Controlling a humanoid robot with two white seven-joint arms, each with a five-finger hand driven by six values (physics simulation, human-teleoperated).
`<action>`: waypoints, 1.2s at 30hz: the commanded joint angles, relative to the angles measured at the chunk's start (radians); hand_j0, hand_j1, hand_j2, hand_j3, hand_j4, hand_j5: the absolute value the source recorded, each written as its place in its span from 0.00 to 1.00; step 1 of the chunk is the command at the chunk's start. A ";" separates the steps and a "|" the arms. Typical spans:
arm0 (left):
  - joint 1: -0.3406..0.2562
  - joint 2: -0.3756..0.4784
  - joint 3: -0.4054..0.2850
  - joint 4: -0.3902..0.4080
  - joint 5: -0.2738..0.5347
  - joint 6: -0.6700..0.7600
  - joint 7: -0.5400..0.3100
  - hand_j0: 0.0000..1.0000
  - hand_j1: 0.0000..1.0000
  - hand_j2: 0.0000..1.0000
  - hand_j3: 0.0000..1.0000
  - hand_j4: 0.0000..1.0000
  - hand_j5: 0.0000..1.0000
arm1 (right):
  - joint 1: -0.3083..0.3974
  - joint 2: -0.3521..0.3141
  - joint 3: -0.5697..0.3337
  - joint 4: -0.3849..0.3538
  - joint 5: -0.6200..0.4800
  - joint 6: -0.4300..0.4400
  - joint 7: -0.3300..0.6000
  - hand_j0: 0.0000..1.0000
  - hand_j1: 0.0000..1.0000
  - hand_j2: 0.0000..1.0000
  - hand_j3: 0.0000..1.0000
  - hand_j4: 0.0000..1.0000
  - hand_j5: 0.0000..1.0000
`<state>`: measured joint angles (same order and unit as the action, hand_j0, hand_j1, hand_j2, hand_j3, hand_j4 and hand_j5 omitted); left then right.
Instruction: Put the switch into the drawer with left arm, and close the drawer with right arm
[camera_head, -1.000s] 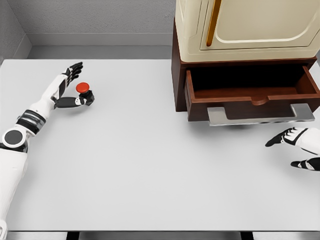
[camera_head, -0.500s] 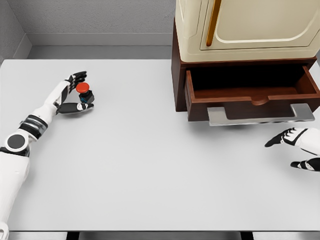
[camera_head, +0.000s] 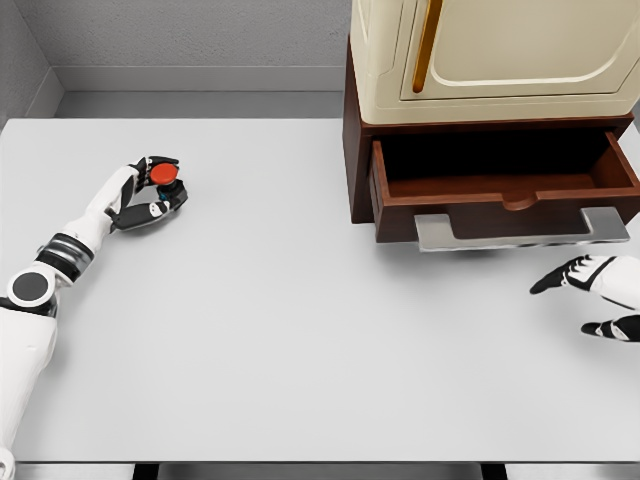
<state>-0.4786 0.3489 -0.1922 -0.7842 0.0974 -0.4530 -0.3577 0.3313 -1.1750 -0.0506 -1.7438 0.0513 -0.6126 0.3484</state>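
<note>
Here, from the head view, we see our left hand (camera_head: 148, 192) far out on the left side of the grey bench (camera_head: 300, 320), its fingers (camera_head: 160, 162) curled around the switch (camera_head: 166, 180), a small dark body with a red round button on top. The fingers close over it from the far side and the thumb from the near side, so we hold the switch between them; whether its base touches the bench we cannot tell.

Well apart, on the right, stands a dark wooden cabinet (camera_head: 358, 150) with a cream-coloured appliance (camera_head: 500, 50) on top, marked by a narrow orange strip. The drawer (camera_head: 505, 190) at the cabinet's bottom is pulled out toward us and shows a bare brown interior. A flat silver handle (camera_head: 520, 230) runs along its front edge.

Our right hand (camera_head: 590, 290) shows at the right edge, just below and to the right of the handle, apart from it. Its fingers are loosely spread and hold nothing, with dark tips pointing left toward the middle of the bench.
</note>
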 joint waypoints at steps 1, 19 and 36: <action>0.000 0.001 0.000 -0.001 0.007 0.002 0.000 0.61 0.61 0.61 0.61 0.61 0.61 | 0.002 -0.002 0.000 0.000 -0.007 0.002 0.000 0.79 0.79 0.79 0.79 0.79 0.79; -0.009 -0.001 0.000 -0.056 0.007 0.007 -0.006 0.36 0.36 0.36 0.36 0.36 0.36 | 0.000 -0.006 -0.002 0.003 -0.018 0.002 0.000 0.64 0.64 0.64 0.64 0.64 0.64; 0.052 0.001 0.005 -0.372 0.010 0.005 -0.007 0.36 0.36 0.36 0.36 0.36 0.36 | 0.000 -0.008 -0.002 0.012 -0.018 0.002 0.000 0.65 0.65 0.65 0.65 0.65 0.65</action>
<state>-0.4264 0.3490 -0.1902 -1.1191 0.0983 -0.4486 -0.3657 0.3313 -1.1811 -0.0521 -1.7329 0.0402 -0.6126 0.3487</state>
